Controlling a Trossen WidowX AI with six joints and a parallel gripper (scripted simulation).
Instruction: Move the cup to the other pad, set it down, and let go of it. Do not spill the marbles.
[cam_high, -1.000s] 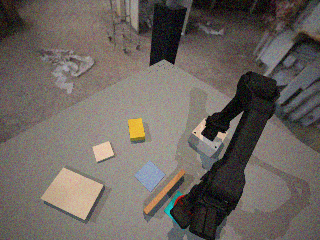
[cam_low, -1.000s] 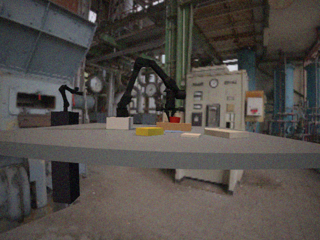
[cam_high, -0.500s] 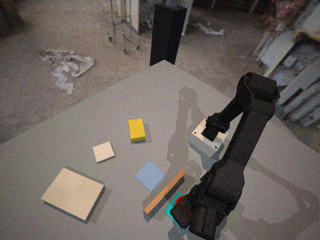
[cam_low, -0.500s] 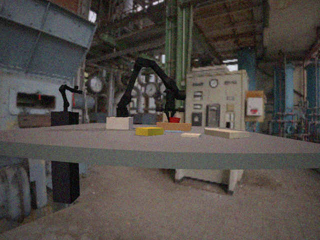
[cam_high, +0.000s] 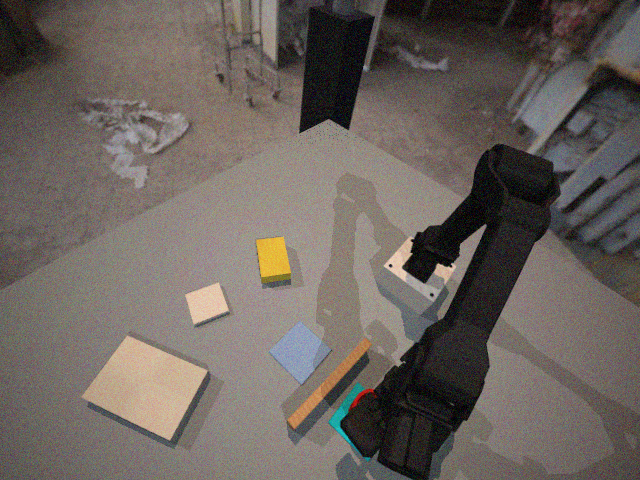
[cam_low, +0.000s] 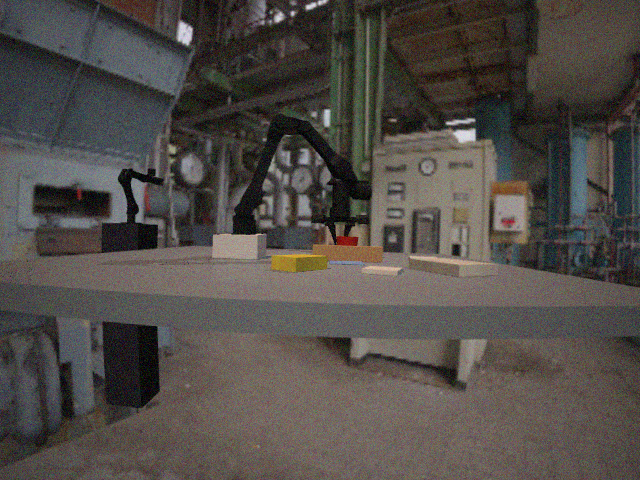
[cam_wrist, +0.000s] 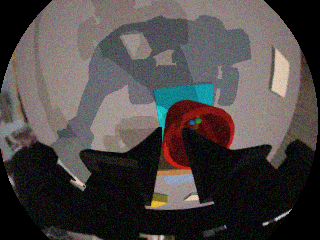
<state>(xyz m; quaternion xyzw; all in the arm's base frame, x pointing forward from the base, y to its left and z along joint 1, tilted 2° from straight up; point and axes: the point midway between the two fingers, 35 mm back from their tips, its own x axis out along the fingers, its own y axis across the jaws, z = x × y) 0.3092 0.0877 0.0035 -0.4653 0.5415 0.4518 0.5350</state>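
The red cup (cam_high: 361, 393) (cam_low: 347, 240) (cam_wrist: 172, 150) is upright on the teal pad (cam_high: 338, 415) (cam_wrist: 182, 92), its mouth up. Small marbles (cam_wrist: 195, 122), blue, green and orange-brown, are inside it. My gripper (cam_low: 341, 240) (cam_wrist: 172, 130) is open a little, its fingertips parted on both sides of the cup's near wall, one inside the mouth and one outside. In the top view the arm hides the fingertips and most of the cup. The blue pad (cam_high: 299, 352) (cam_low: 346, 262) (cam_wrist: 179, 178) has nothing on it.
An orange bar (cam_high: 330, 383) (cam_low: 356, 253) (cam_wrist: 172, 172) stands between the pads. A yellow block (cam_high: 272, 258) (cam_low: 297, 263), a small beige tile (cam_high: 206, 304) (cam_low: 382, 270) and a large tan slab (cam_high: 147, 387) (cam_low: 454, 266) lie farther off. A whitish block (cam_high: 399, 268) (cam_low: 238, 246) is by the arm's base.
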